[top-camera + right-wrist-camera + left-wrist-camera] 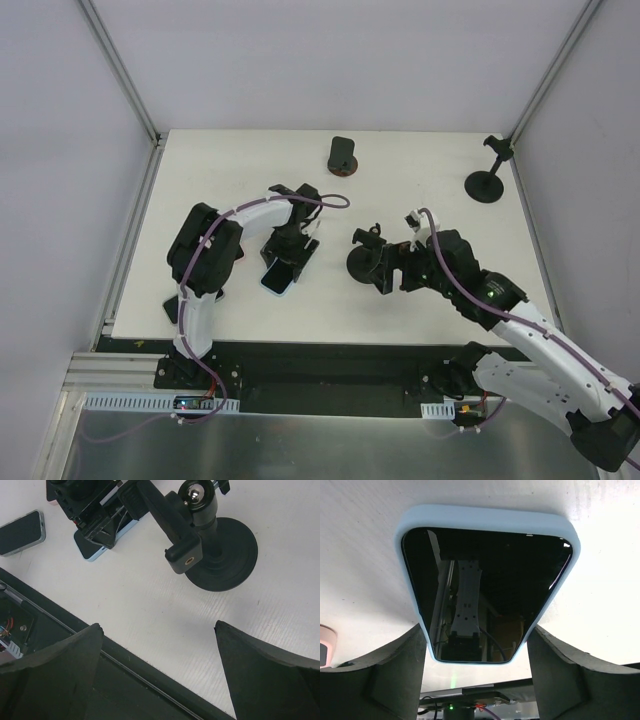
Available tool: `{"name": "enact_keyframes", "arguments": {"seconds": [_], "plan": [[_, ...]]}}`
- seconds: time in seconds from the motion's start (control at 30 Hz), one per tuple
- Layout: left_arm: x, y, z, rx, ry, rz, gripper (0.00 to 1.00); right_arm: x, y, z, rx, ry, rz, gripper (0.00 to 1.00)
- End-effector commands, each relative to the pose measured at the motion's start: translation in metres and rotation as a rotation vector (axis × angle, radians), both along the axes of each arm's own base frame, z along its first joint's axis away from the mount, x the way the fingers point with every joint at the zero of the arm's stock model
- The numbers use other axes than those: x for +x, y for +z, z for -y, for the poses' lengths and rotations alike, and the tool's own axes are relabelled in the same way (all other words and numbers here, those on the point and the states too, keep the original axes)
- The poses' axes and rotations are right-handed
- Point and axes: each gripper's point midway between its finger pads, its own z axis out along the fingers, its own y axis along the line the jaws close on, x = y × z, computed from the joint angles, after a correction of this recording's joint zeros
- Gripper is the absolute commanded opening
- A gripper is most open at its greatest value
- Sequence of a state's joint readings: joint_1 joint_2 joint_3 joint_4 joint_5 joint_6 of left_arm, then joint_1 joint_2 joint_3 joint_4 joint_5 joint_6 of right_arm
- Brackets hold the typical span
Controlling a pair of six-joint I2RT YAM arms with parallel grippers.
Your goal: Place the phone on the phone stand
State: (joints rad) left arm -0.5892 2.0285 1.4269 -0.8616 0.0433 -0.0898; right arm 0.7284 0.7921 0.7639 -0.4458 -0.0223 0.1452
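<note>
The right gripper (157, 627) hangs just to the right of the phone stand (220, 555). Its fingers are spread wide with nothing between them. The stand has a round black base, a ball joint and a clamp bracket tilted over to its left. Nothing steadies it.

Left of the stand and apart from it, the phone (485, 590) lies flat on the white table (420, 190), screen up, in a pale blue case. The left gripper (476, 632) straddles the phone's near end, one pad along each long edge. The wrist view shows the pads pinching the case, so the phone is held.

Further left of the stand and nearer the bases, a second dark phone (22, 532) lies on the table. Beyond the stand, toward the back, a small holder (342, 158) carries what looks like another dark phone. A taller stand (485, 180) sits behind and to the right.

The main risk, as I judge it, is the hold itself. A grip this close to one end would likely let the phone droop or twist as it lifts, and the smooth case could slide out. The unheld stand might also skid or tip if the phone pushes against its tilted bracket on the way in.
</note>
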Motion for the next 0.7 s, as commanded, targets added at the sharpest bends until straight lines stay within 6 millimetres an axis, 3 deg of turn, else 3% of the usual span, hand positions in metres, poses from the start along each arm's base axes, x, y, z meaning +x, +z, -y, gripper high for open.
{"name": "enact_keyframes", "arguments": {"seconds": [0.0,0.1,0.2,0.27,0.4,0.67], "plan": [[-0.004,-0.017,-0.003,0.027,-0.028,-0.045,0.48,0.012,0.021,0.001,0.022,-0.052,0.055,0.96],[-0.005,-0.015,0.001,0.004,-0.037,-0.056,0.24,0.014,0.026,0.005,0.044,-0.086,0.076,0.96],[-0.005,-0.013,-0.001,0.007,-0.041,-0.047,0.17,0.016,0.035,0.012,0.081,-0.134,0.115,0.96],[-0.005,-0.011,-0.001,0.003,-0.044,-0.044,0.0,0.015,0.044,0.016,0.092,-0.133,0.15,0.96],[-0.002,-0.005,0.002,-0.008,-0.032,-0.02,0.0,0.011,0.048,0.023,0.06,-0.119,0.169,0.96],[0.009,0.03,0.005,-0.06,0.007,0.109,0.0,0.008,0.051,0.024,0.024,-0.095,0.152,0.96]]}}
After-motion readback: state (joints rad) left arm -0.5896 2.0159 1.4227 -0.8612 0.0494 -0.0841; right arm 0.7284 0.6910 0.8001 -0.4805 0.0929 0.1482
